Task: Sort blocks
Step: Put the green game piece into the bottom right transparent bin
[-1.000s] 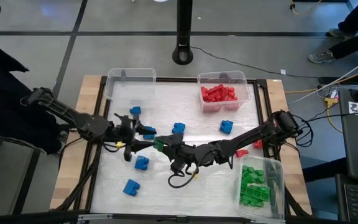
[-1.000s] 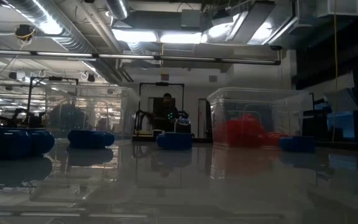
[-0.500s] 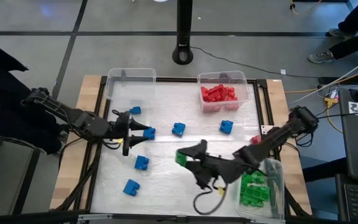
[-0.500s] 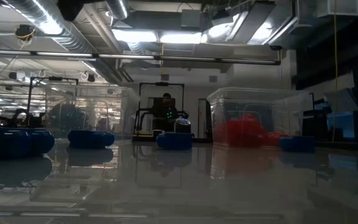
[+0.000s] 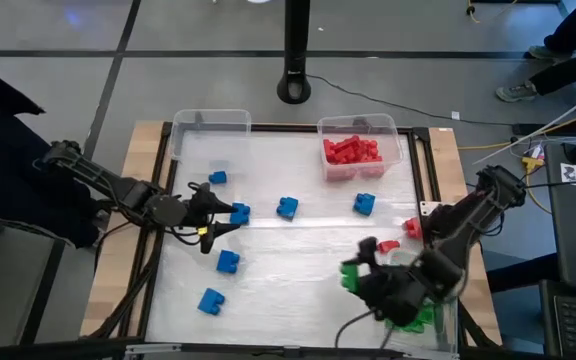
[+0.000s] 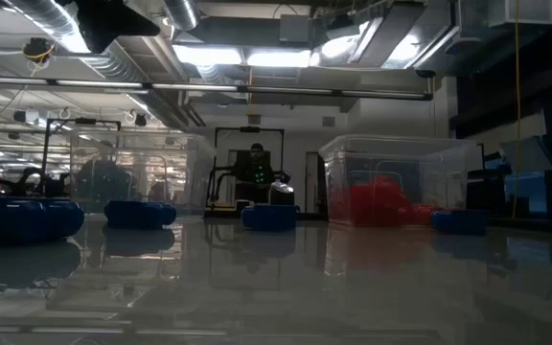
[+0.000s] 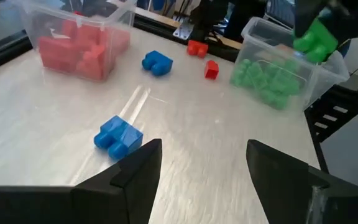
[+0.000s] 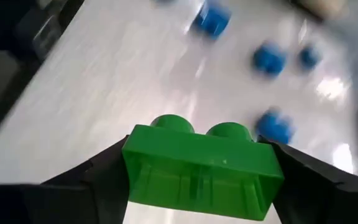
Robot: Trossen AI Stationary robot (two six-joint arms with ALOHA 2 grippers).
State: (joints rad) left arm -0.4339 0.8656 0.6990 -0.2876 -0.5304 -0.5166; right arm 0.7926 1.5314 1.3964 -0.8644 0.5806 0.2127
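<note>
My right gripper [image 5: 356, 276] is shut on a green block [image 5: 350, 270] and hangs above the table beside the bin of green blocks [image 5: 438, 272]. The left wrist view shows this green block [image 7: 316, 37] high over that bin [image 7: 328, 62]. My left gripper [image 5: 225, 220] is open and well above the table's left part. A blue block [image 5: 240, 212] lies flat on the table below it, untouched; the left wrist view shows two other blue blocks [image 7: 118, 135]. Several more blue blocks [image 5: 287, 207] lie loose on the table. My right gripper pinches the green block [image 8: 204, 168] between its two fingers [image 8: 101, 177], one on each short end. Its two studs [image 8: 173, 124] point away from the wrist. The block is lifted clear of the table.
A bin of red blocks [image 5: 360, 150] stands at the far right and an empty clear bin [image 5: 208, 128] at the far left. Two loose red blocks [image 5: 388, 245] [image 5: 412, 228] lie near the green bin. Blue blocks [image 5: 228, 262] [image 5: 211, 300] lie toward the near left.
My right gripper has carried the green block from the table's middle toward the right and near edges, up to the green bin. The block has stayed between its fingers, clear of the table.
</note>
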